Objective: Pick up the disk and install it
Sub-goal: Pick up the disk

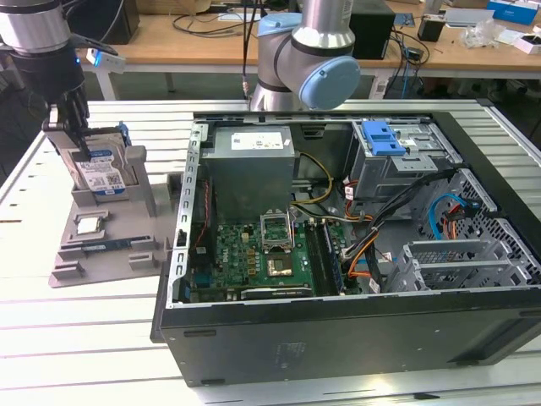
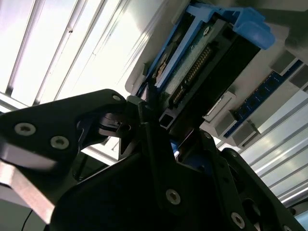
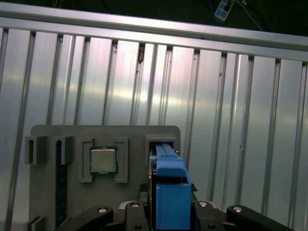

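Observation:
The disk [image 1: 103, 173], silver with a blue-and-white label and a blue bracket, stands on edge in a slot of the grey holder [image 1: 101, 254] at the exterior view's left. My gripper [image 1: 78, 139] reaches down onto its upper edge, and its fingers press both sides of the blue bracket. In the first wrist view the disk [image 3: 171, 192] sits between the black fingers [image 3: 137, 208] of the gripper [image 3: 171, 211]. The second wrist view shows the disk's connector end [image 2: 202, 62] just beyond the gripper [image 2: 144, 108].
A small square CPU chip [image 1: 90, 223] [image 3: 103, 160] lies in the holder beside the disk. The open computer case [image 1: 338, 317] fills the middle and right, with a grey drive cage [image 1: 397, 161] under a blue latch, a power supply [image 1: 251, 161] and a motherboard [image 1: 270, 258].

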Available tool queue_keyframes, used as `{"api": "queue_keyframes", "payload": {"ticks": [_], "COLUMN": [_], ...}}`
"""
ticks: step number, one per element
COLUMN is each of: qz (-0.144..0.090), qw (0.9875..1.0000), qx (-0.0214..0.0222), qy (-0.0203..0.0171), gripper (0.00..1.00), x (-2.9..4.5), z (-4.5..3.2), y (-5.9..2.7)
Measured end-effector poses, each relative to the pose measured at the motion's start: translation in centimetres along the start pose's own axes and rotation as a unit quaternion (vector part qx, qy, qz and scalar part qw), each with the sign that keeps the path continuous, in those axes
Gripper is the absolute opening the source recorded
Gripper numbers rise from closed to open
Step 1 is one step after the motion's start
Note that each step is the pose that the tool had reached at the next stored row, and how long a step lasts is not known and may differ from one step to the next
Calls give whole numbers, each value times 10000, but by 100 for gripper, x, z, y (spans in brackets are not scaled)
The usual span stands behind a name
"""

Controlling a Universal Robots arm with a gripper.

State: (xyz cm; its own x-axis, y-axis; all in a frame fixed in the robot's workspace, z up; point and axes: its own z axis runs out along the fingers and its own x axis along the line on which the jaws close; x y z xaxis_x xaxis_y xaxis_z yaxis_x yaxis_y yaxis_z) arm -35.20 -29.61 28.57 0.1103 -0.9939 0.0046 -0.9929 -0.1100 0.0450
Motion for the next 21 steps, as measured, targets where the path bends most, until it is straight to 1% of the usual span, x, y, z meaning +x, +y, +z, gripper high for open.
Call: {"api": "queue_keyframes", "payload": {"ticks": [10, 12, 20, 21], "qz": [0, 0, 0, 0], "qw": [10000, 10000, 10000, 10000], "qx": [0, 4, 0, 0], "qy": [0, -1, 0, 0], "gripper": [37, 37, 37, 37], "x": [0, 0, 1, 1], "z": [4, -7, -131, -164], "y": [0, -1, 6, 7]}}
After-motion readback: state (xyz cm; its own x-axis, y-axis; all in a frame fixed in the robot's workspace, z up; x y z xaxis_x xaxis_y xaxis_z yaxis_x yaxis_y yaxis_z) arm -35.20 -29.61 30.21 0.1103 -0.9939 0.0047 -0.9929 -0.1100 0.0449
